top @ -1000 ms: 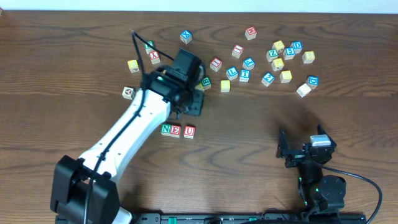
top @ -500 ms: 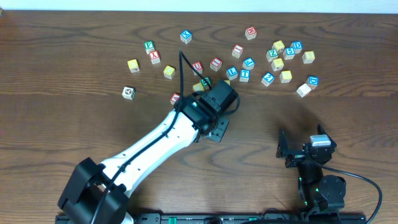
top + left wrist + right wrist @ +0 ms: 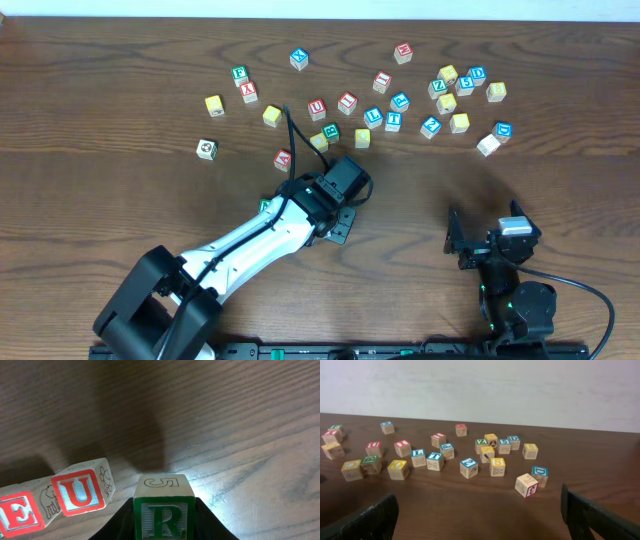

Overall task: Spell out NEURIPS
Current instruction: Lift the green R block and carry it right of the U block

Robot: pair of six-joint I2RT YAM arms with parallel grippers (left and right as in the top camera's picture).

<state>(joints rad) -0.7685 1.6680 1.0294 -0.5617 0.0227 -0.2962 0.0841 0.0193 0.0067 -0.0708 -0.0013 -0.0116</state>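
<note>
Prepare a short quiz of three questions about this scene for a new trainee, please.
1. True or false: the left gripper is shut on the green R cube.
2. In the left wrist view, which cube lies just left of the held one? A) red U cube B) blue L cube C) yellow S cube
3. Fill in: the jaws of the right gripper stand ____.
Key: 1 true; 2 A; 3 open.
</note>
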